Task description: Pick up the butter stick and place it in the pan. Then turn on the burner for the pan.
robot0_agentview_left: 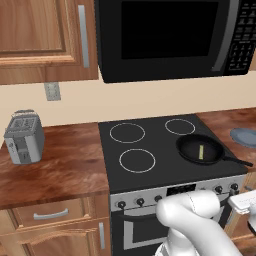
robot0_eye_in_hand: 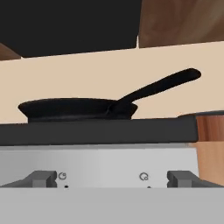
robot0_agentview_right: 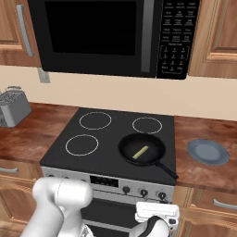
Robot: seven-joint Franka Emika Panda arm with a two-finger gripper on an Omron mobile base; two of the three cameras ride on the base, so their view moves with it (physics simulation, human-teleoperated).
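The black pan sits on the front right burner of the stove, its handle pointing to the front right. The pale yellow butter stick lies inside the pan, and the right base view shows the butter stick lying at a slant. My gripper is open and holds nothing. It hangs low in front of the stove's control panel, below the pan. Its fingertips stand wide apart. My white hand is just below the right-hand knobs.
A row of knobs runs along the stove front. A grey-blue plate lies on the wooden counter right of the stove. A toaster stands on the left counter. A black microwave hangs above the stove.
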